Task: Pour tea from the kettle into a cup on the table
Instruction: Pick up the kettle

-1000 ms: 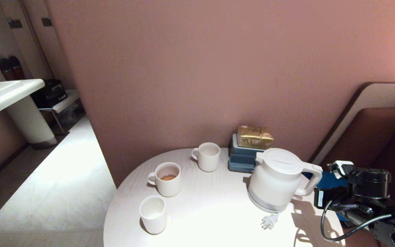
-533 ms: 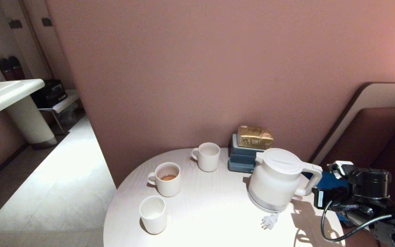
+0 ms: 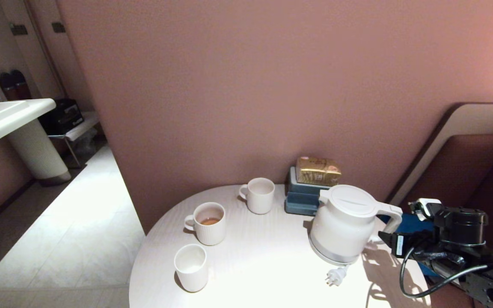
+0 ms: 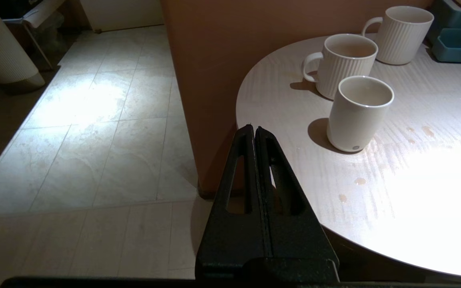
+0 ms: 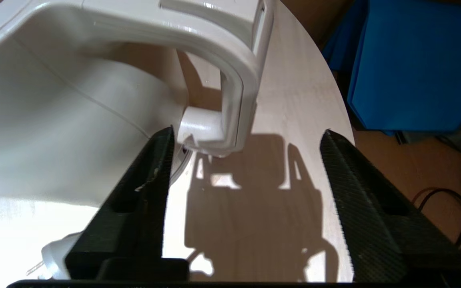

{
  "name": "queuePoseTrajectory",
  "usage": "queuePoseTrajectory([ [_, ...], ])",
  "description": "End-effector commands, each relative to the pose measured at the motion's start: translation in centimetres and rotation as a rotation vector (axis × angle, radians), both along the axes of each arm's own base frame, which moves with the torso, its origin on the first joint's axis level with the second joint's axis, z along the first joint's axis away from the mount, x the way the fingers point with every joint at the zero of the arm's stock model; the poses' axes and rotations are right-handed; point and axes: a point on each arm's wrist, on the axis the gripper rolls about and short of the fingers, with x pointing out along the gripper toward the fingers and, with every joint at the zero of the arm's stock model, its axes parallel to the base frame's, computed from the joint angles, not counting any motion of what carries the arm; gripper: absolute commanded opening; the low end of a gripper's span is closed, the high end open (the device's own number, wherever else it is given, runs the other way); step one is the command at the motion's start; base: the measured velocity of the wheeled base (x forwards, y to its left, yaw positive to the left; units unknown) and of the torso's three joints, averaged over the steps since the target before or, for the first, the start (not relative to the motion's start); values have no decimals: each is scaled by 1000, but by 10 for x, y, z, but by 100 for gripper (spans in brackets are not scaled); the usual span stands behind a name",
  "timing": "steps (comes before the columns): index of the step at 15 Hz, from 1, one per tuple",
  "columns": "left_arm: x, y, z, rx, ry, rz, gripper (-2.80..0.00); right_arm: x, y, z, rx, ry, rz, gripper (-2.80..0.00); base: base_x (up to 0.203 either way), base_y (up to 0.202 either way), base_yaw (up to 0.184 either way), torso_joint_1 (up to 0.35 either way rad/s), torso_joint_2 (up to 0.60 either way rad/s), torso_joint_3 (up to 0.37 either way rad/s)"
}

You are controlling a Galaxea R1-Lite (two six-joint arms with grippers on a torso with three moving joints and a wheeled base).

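Right gripper [image 5: 246, 140] jaws spread wide just behind the kettle [image 3: 345, 224] handle, seemingly gripping nothing, left gripper [image 4: 254, 132] pinched closed, empty, beside the table [image 4: 394, 200].

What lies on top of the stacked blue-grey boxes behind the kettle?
A gold foil packet lies on the blue-grey boxes by the wall. The kettle stands in front and hides the boxes' right end; what is inside the boxes cannot be seen.

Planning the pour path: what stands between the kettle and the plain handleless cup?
Only bare table separates kettle and cup in the head view; the ribbed mugs stand farther back.
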Motion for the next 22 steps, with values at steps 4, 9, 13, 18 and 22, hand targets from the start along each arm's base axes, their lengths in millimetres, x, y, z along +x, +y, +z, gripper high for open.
queuePoseTrajectory([
  [4,0,0,0,0,1,0,-280,18,-9,-11,-28,-8,-16,0,0,0,0,0,0,0],
  [9,0,0,0,0,3,0,-280,32,-14,-18,-45,-98,-23,0,0,0,0,0,0,0],
  [13,0,0,0,0,1,0,-280,37,-14,-22,-52,-155,-6,0,0,0,0,0,0,0],
  [18,0,0,0,0,1,0,-280,37,-14,-23,-49,-180,1,0,0,0,0,0,0,0],
  [22,0,0,0,0,1,0,-280,38,-14,-22,-48,-186,7,0,0,0,0,0,0,0],
])
